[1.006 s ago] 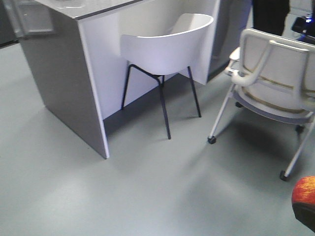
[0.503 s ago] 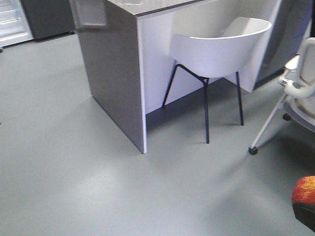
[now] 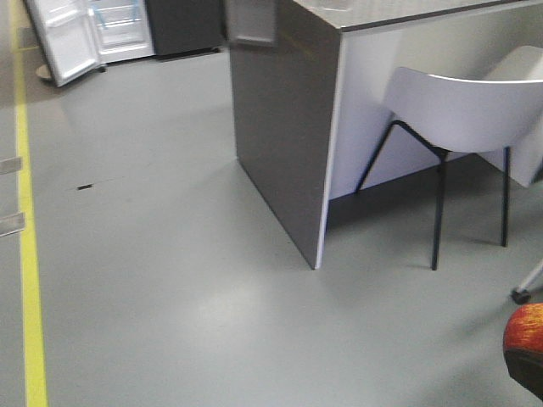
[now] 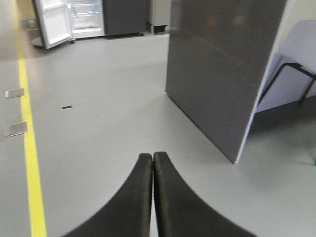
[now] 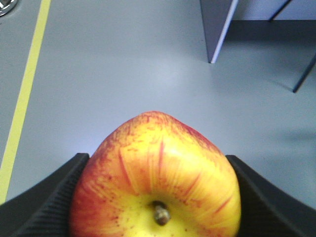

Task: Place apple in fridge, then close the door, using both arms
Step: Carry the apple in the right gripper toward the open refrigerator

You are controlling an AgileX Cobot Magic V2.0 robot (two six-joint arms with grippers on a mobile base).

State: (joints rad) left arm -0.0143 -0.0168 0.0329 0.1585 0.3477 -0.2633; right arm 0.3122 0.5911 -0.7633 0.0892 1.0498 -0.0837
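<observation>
The red and yellow apple (image 5: 155,177) fills the lower middle of the right wrist view, stem toward the camera. My right gripper (image 5: 157,159) is shut on it, a black finger pressing each side. In the front view the apple (image 3: 523,326) shows at the bottom right corner. The fridge (image 3: 119,25) stands far off at the top left with its white inside showing, and the door (image 3: 64,42) is swung open to its left. The left wrist view shows the fridge (image 4: 86,17) and the door (image 4: 52,22) too. My left gripper (image 4: 152,155) is shut on nothing, above the grey floor.
A desk with a dark grey side panel (image 3: 280,127) stands ahead on the right, a white chair (image 3: 467,102) tucked under it. A yellow floor line (image 3: 25,254) runs along the left, with metal floor plates (image 3: 10,225) beside it. A caster (image 3: 519,295) shows at the right edge.
The front view has swung left: desk and white chair slid right, the office chair left the frame, and the fridge and yellow line came into view. The apple stays in its corner.
</observation>
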